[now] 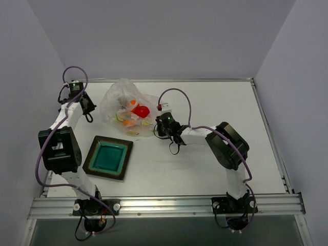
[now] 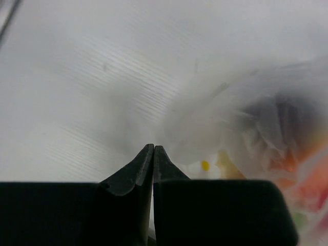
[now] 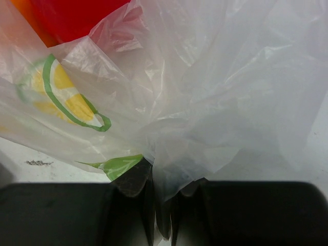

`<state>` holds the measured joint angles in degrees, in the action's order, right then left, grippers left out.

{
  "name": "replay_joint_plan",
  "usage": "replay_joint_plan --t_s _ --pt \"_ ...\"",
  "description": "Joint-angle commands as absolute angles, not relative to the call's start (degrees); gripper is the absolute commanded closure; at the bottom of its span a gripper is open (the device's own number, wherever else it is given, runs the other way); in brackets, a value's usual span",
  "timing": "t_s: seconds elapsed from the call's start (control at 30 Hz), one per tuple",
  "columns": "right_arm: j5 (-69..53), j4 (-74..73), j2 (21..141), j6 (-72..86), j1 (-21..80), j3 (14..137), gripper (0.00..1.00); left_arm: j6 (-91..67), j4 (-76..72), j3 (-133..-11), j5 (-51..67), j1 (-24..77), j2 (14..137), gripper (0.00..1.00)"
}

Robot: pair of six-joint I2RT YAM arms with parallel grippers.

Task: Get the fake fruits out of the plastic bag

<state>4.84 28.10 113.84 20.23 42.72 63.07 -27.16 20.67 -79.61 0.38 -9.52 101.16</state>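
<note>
The plastic bag (image 1: 124, 104) lies crumpled at the back middle of the table, clear film with yellow-green slice prints. Inside it show a red fake fruit (image 1: 139, 109) and an orange one (image 1: 133, 102). My right gripper (image 1: 157, 126) is at the bag's right edge, shut on a bunched fold of the bag (image 3: 169, 148); the red fruit (image 3: 77, 15) shows through the film just beyond. My left gripper (image 1: 90, 109) is left of the bag, shut and empty (image 2: 154, 147), apart from the blurred bag (image 2: 246, 118).
A square teal dish (image 1: 107, 157) with a dark rim lies at the front left of the bag, near the left arm. The table's metal rail (image 1: 164, 205) runs along the near edge. Walls close in the left and right sides.
</note>
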Motion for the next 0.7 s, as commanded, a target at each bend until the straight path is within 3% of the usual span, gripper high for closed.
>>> replay_joint_plan --t_s 0.0,0.1,0.17,0.3,0.33,0.37,0.53,0.67 --pt "4.7 28.9 113.5 18.9 42.3 65.0 0.93 -27.8 13.3 -78.8 7.6 -3.3 91.3 0.98" --pt "4.8 28.8 112.4 18.7 42.1 65.0 0.93 -23.7 12.1 -77.1 7.4 4.2 84.2 0.97" --pt "4.7 28.9 112.3 18.9 42.1 65.0 0.93 -20.4 12.6 -76.1 6.6 7.4 80.8 0.91" --pt "4.0 29.1 112.8 19.4 42.1 65.3 0.93 -15.8 17.5 -77.1 4.1 14.4 80.8 0.59" --pt "3.5 29.1 112.6 19.4 42.1 65.4 0.93 -15.0 18.8 -78.0 3.3 16.4 81.6 0.47" --pt "3.4 29.1 112.7 19.6 42.1 65.5 0.93 -13.5 19.9 -80.0 1.9 17.1 83.7 0.42" --pt "3.3 29.1 111.9 19.5 42.0 65.2 0.93 -11.6 24.3 -84.9 0.5 19.5 89.7 0.27" --pt "2.9 29.1 111.7 19.4 42.0 65.4 0.93 -8.4 26.7 -89.6 -4.0 21.7 95.9 0.25"
